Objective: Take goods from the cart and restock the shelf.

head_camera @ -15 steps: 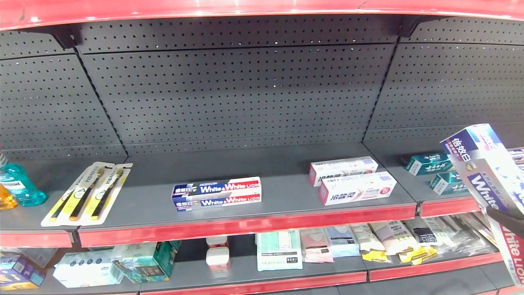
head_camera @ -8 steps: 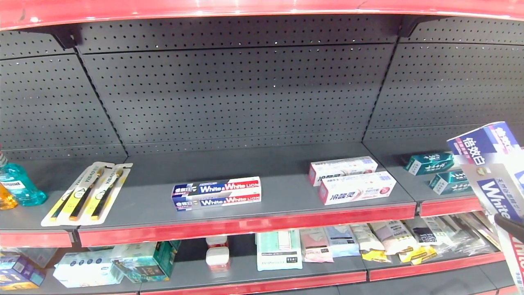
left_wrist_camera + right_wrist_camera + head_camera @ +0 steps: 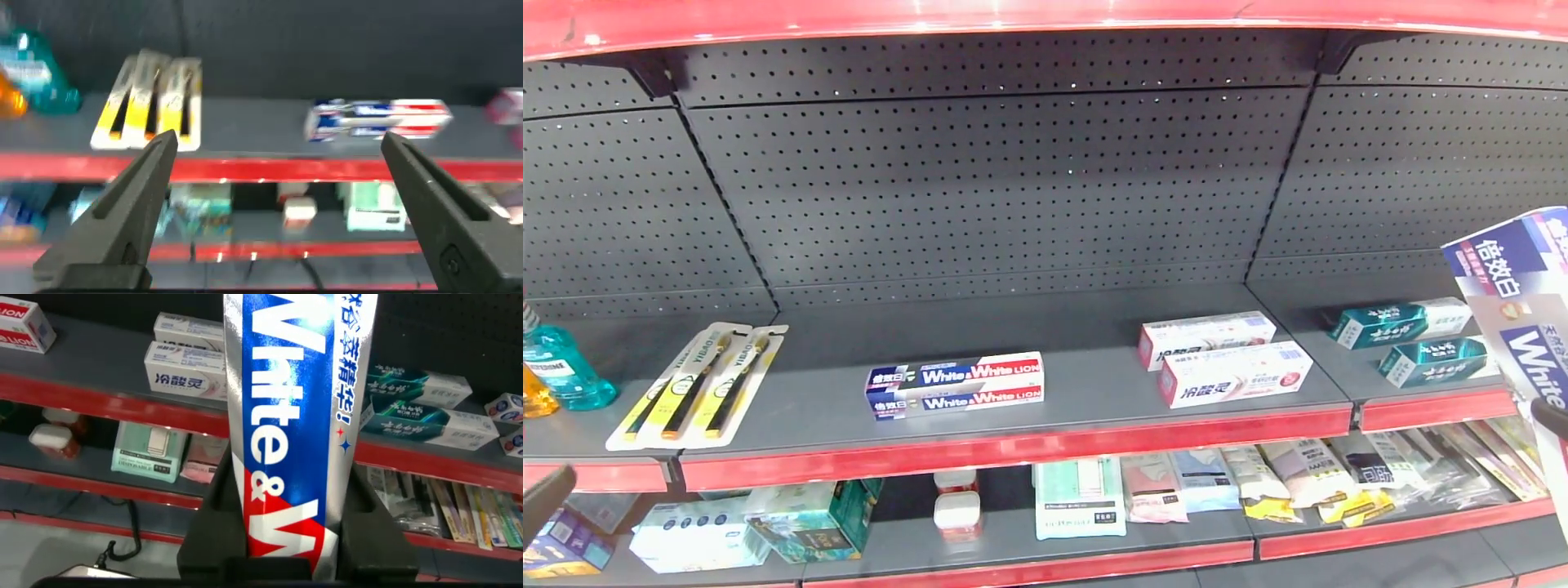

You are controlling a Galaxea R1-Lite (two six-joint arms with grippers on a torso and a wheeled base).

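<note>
A blue, white and red toothpaste box stands tilted at the right edge of the head view, in front of the shelf's right bay, and my right gripper is shut on its lower part. Two matching boxes lie stacked mid-shelf on the grey shelf board. My left gripper is open and holds nothing, facing the shelf's red front edge. One of its fingers pokes in at the lower left of the head view.
Toothbrush packs and a teal mouthwash bottle lie left; white-pink boxes and green boxes lie right. Bare board separates these groups. The lower shelf holds several packs.
The held toothpaste box has moved right and upward, uncovering the green boxes. A finger of my left gripper has come into the head view at the lower left.
</note>
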